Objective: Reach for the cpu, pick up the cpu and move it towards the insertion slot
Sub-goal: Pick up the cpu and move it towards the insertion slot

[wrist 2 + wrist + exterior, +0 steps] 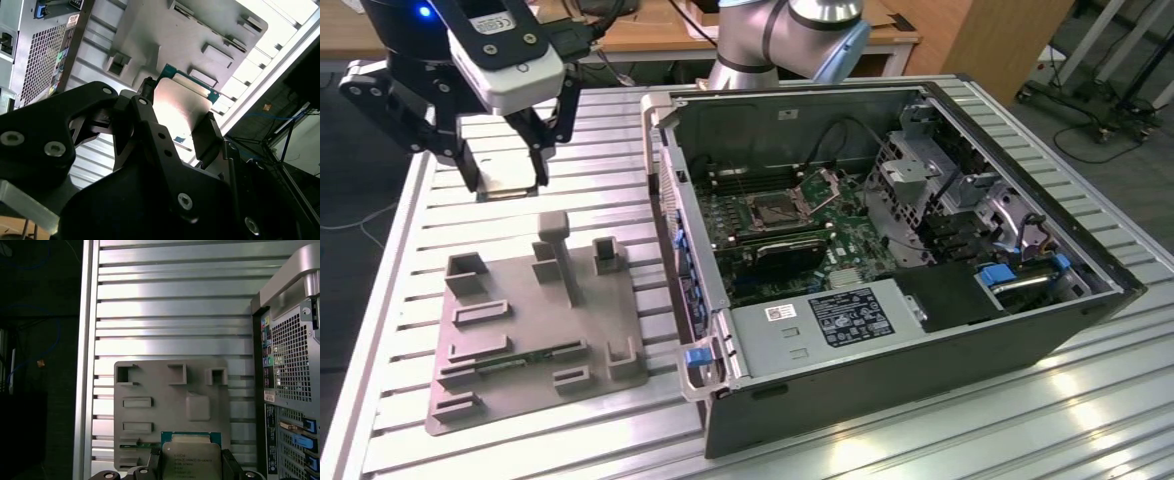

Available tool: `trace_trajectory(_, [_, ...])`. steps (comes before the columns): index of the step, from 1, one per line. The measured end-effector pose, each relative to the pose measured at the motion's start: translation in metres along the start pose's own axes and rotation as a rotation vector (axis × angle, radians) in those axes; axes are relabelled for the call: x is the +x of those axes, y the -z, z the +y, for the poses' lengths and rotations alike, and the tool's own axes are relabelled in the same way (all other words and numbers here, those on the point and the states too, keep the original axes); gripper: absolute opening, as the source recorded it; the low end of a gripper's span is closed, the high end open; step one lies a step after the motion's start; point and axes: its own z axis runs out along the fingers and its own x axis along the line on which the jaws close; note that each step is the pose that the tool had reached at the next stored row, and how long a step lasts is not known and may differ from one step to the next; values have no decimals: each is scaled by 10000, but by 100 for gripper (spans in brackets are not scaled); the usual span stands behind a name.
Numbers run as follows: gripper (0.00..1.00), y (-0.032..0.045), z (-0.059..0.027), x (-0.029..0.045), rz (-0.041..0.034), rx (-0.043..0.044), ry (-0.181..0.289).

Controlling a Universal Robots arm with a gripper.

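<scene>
Silvery single cpu (191,461) clamped in the one pincer (192,466).

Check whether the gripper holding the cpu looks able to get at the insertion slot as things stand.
Probably yes. The gripper, shut on the cpu, hangs over the grey tray beside the computer case, whose side is open upward; the insertion slot lies bare with its bracket raised.

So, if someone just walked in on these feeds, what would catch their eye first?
The gripper holding the cpu in the air above the grey tray, at the exterior view's left. Then the open computer case at the exterior view's right, with the insertion slot on its green board.
</scene>
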Motion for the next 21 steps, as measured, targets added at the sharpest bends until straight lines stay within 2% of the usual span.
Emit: trace_trajectory(21, [55,0,1,-89,-1,0,0])
